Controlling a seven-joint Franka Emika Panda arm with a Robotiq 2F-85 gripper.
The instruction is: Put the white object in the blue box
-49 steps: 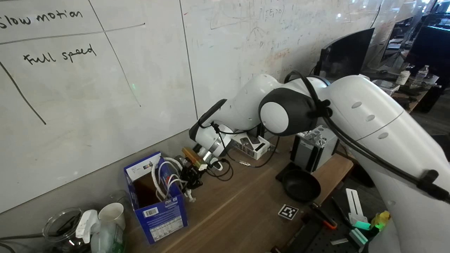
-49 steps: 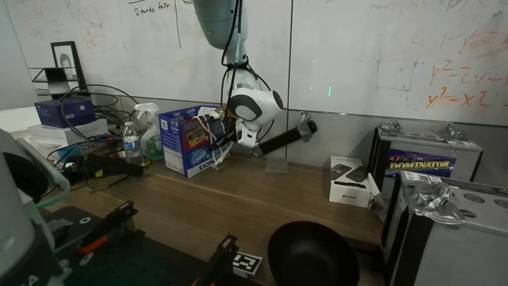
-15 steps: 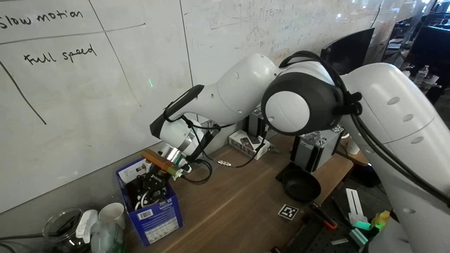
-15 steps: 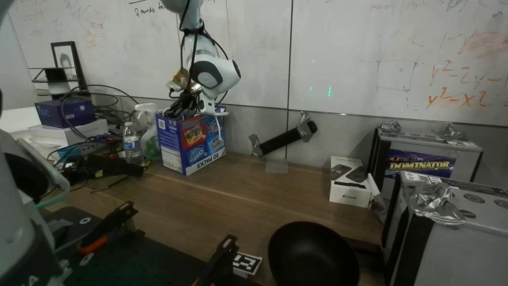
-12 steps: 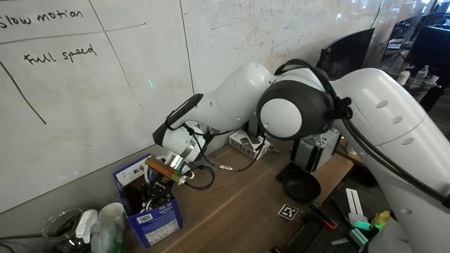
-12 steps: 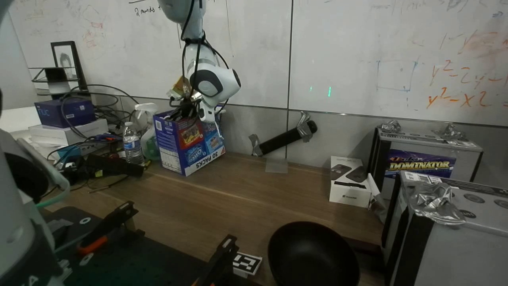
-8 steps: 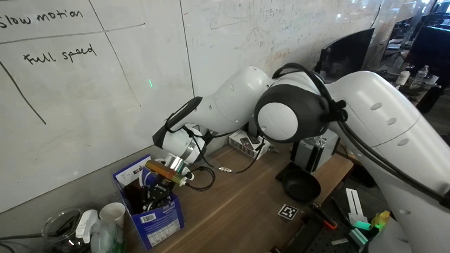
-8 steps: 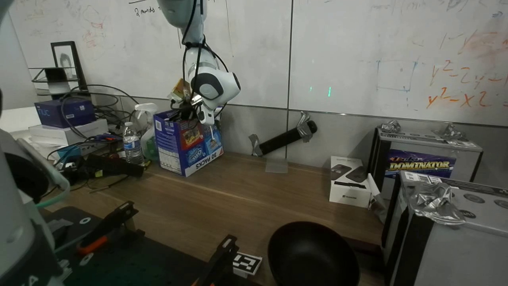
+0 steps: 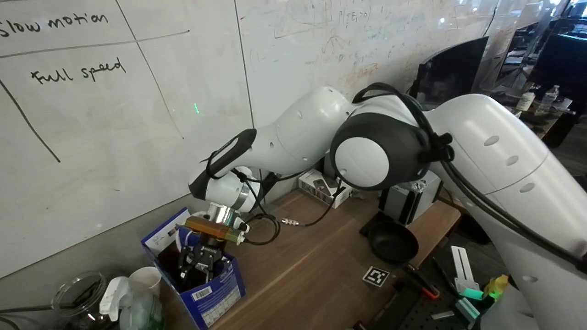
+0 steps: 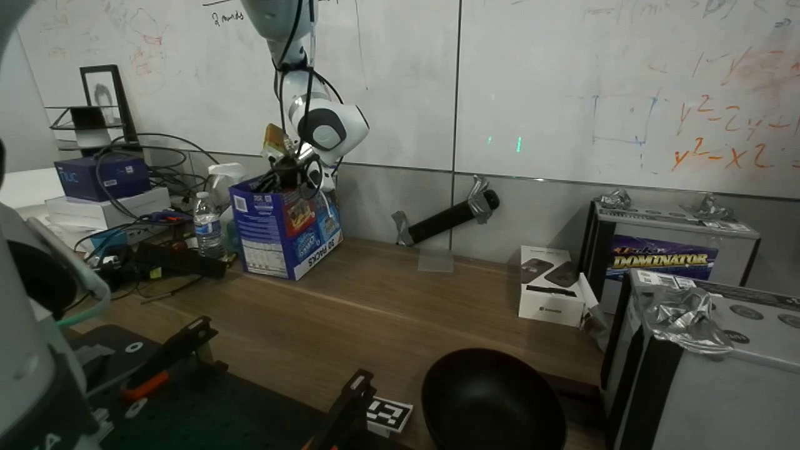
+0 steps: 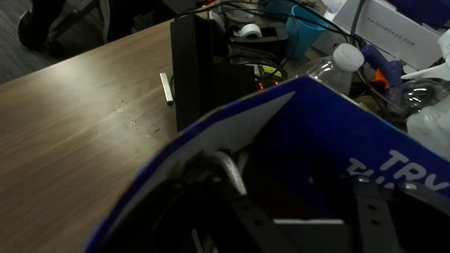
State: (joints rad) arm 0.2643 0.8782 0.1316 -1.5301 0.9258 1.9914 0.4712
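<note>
Your claw (image 9: 196,275) spreads from pinched to wide inside the blue carton (image 9: 224,289); the white rope (image 11: 232,171) lies partly in, one strand (image 10: 326,204) seemingly hanging outside: release looks made, tucking unfinished.

Reference: the blue box (image 9: 231,279). In an exterior view you look steeply down on it from fairly near, facing obliquely along the whiteboard (image 9: 137,123) behind it; the pan (image 9: 393,245) lies farther from you than the blue box. In an exterior view you look across the desk (image 10: 375,300) at a shallower slant, the whiteboard more square-on behind the blue box, the pan nearer you than it. Both exterior views give you blue box, pan and whiteboard. Wrist view nearest: you look down into the blue box from just above its rim. It shares the water bottle (image 10: 209,228) beside the blue box with an exterior view.
</note>
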